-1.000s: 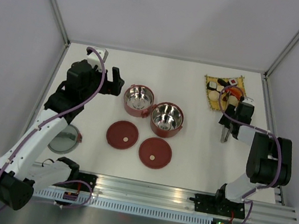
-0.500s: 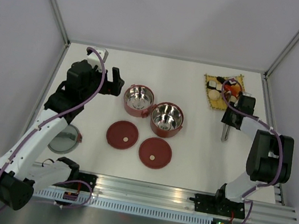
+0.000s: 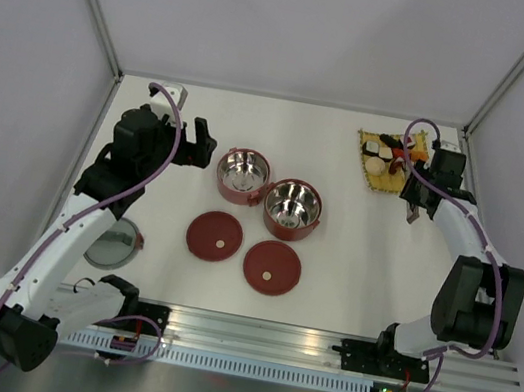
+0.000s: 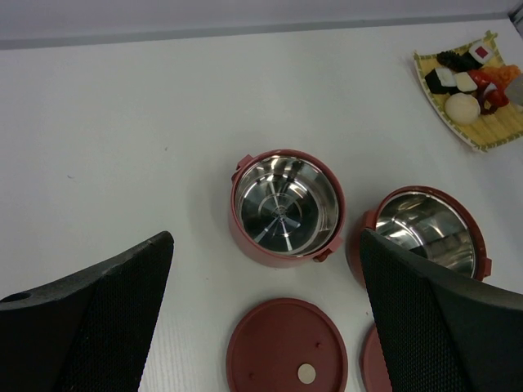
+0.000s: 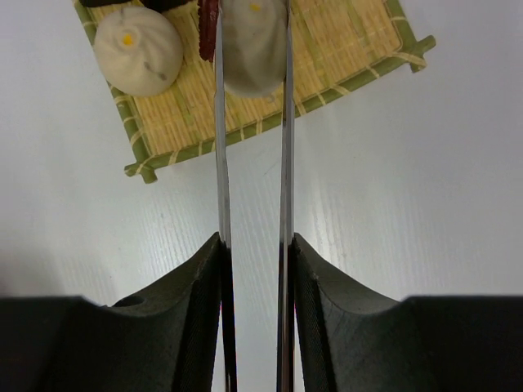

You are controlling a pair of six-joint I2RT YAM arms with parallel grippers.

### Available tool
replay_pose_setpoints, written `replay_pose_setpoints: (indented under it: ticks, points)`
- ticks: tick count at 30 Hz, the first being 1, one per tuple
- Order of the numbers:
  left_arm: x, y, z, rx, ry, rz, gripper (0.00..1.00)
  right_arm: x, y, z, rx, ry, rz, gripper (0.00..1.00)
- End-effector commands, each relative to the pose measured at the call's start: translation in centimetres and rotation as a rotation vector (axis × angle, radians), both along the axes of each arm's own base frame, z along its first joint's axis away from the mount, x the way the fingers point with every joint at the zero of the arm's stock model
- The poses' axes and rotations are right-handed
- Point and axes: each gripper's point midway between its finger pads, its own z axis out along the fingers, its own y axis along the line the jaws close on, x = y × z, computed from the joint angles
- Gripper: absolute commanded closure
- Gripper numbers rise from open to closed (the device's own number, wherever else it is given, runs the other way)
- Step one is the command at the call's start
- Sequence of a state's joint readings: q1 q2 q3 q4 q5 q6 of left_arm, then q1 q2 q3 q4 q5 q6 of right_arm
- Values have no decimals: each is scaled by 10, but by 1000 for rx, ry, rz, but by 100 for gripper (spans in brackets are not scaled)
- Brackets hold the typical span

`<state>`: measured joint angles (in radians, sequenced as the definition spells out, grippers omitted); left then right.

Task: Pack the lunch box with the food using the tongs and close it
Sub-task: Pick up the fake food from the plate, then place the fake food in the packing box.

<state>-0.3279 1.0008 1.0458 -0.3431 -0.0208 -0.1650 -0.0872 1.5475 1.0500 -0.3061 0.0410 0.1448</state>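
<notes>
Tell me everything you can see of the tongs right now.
The tongs are two slim, shiny silver metal arms, pinched by the right gripper and running nearly parallel out over the table onto the woven mat. There they flank a pale round bun, one arm against each side. Their tips are out of view, and their joined end sticks out behind the gripper.
</notes>
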Motion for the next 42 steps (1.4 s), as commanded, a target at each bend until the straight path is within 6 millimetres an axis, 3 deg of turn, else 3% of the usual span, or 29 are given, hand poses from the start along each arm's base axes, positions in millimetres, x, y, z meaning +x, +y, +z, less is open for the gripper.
replay_pose_setpoints:
  ticks: [1,10,13,14,15,20,22,23,24,26,29,34,35,42]
  points:
    - [-3,-1,11,22,-43,-22,0,5,2,41,-2,-90,7,94]
    - [-4,-1,13,17,-48,-26,0,3,9,47,12,-90,39,100]
    - [-3,-1,11,20,-41,-25,0,4,26,64,3,-115,93,100]
    - [-3,-1,11,19,-42,-25,0,7,34,79,0,-143,115,100]
    - [-3,0,10,20,-39,-20,0,5,58,82,6,-138,172,100]
    - [0,4,7,22,-27,16,0,-4,122,126,24,-208,309,99]
    - [3,9,6,22,-22,53,0,-19,172,140,61,-245,419,100]
    - [3,9,6,19,-21,54,0,-20,172,143,64,-253,422,100]
    - [4,14,5,25,-19,81,0,-29,198,147,81,-267,482,99]
    - [5,20,4,26,-14,120,0,-39,225,147,90,-273,537,99]
    - [8,36,2,46,-2,218,0,-72,291,143,102,-271,707,100]
    - [8,65,8,57,-14,379,0,-96,339,122,67,-262,810,99]
    - [8,68,7,57,-14,391,0,-93,343,111,64,-241,803,100]
    - [5,72,12,56,-30,411,0,-69,358,94,41,-261,770,100]
